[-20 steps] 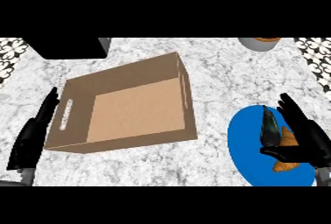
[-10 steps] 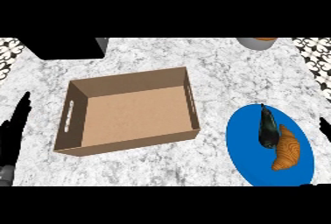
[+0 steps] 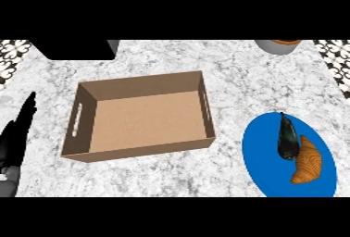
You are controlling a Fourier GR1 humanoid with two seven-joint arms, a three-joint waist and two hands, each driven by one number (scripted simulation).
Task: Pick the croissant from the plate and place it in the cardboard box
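The croissant [image 3: 308, 163] lies on the blue plate [image 3: 263, 159] at the right, uncovered, with nothing holding it. A dark slender shape [image 3: 287, 138] lies on the plate against the croissant's left side; I cannot tell what it is. The open cardboard box [image 3: 147, 120] stands left of the plate with nothing inside it. My left hand [image 3: 19, 132] rests at the left edge beside the box, fingers straight and pointing up. My right hand shows nowhere.
A black block [image 3: 75, 48] sits at the far left corner. A grey pot [image 3: 279, 45] with an orange top stands at the far right. Patterned tiles line both sides of the marble counter [image 3: 226, 83].
The right hand, over the croissant and plate a second ago, has left the view. The croissant stays on the plate. The box now looks squarer to me.
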